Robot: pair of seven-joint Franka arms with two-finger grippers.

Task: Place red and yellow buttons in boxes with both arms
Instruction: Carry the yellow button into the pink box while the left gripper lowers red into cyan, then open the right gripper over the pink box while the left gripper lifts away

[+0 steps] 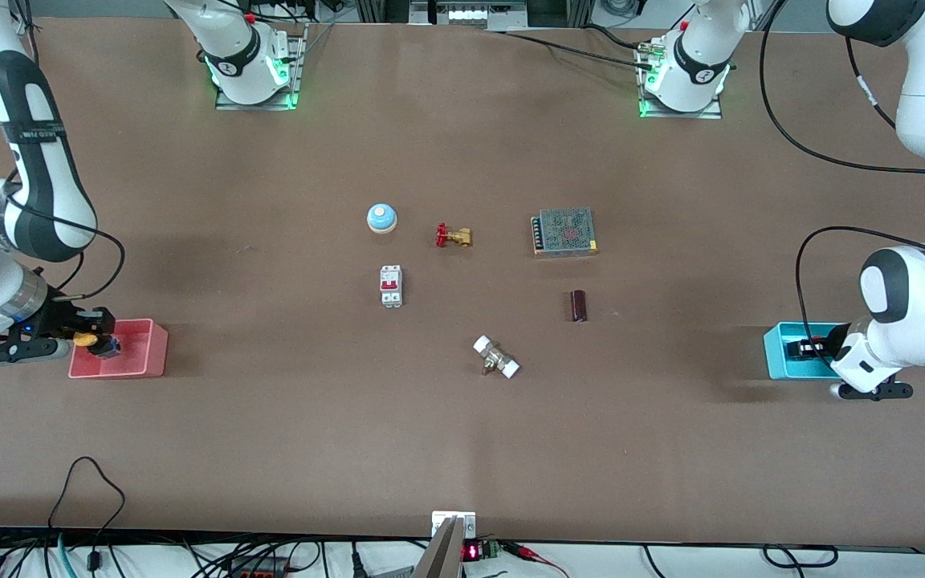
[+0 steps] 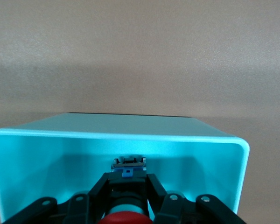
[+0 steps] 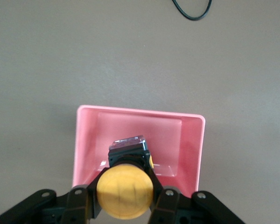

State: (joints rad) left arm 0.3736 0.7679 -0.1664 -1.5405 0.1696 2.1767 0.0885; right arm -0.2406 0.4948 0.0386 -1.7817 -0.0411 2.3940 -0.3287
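My right gripper (image 1: 99, 340) is shut on the yellow button (image 1: 87, 339) and holds it over the pink-red box (image 1: 137, 353) at the right arm's end of the table. In the right wrist view the yellow cap (image 3: 125, 190) sits between my fingers above the pink-red box (image 3: 191, 144). My left gripper (image 1: 806, 349) is shut on the red button (image 1: 810, 348) inside the cyan box (image 1: 780, 353) at the left arm's end. In the left wrist view the red cap (image 2: 126, 218) shows between my fingers, with the cyan box wall (image 2: 46, 158) around it.
Mid-table lie a blue dome bell (image 1: 381, 217), a brass valve with red handle (image 1: 453, 236), a white circuit breaker (image 1: 391, 286), a metal power supply (image 1: 564, 232), a dark cylinder (image 1: 579, 306) and a white-ended fitting (image 1: 496, 357).
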